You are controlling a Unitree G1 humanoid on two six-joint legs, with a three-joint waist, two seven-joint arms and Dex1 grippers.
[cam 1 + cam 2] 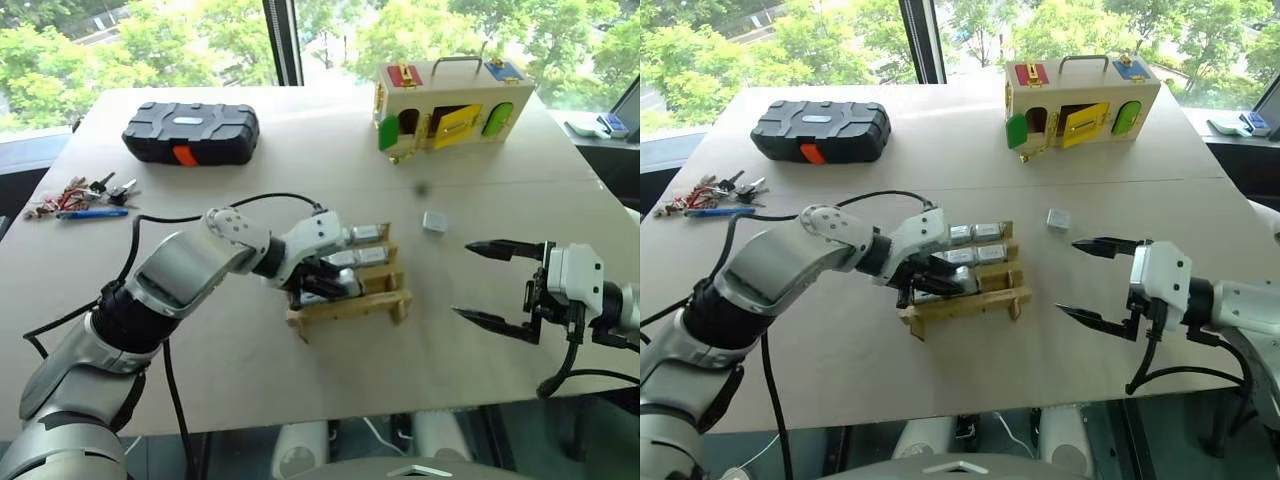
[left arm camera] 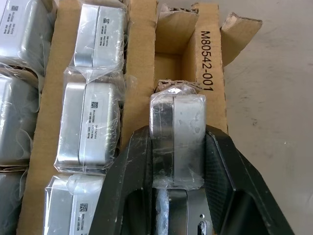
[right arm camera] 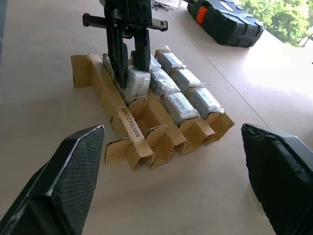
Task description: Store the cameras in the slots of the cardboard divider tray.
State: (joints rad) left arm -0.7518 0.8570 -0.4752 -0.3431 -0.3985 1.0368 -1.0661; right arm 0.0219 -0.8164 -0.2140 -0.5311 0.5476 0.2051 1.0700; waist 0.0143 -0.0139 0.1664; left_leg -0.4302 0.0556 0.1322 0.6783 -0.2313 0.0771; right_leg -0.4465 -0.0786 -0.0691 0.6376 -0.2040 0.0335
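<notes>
Left tool [image 2: 177, 161] clamps a wrapped camera [image 2: 178, 132] upright over the near row of the cardboard divider tray [image 3: 128, 128], aligned for insertion. Right tool [image 1: 493, 283] gapes empty beside it; one loose camera [image 1: 433, 221] waits on the table [image 1: 300, 150].

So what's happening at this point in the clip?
The left gripper is shut on a wrapped camera, held at a slot in the near row of the cardboard divider tray. Most other slots already hold cameras; the next slot in that row looks empty. One more camera lies loose on the table. The right gripper hangs open beside the tray.
</notes>
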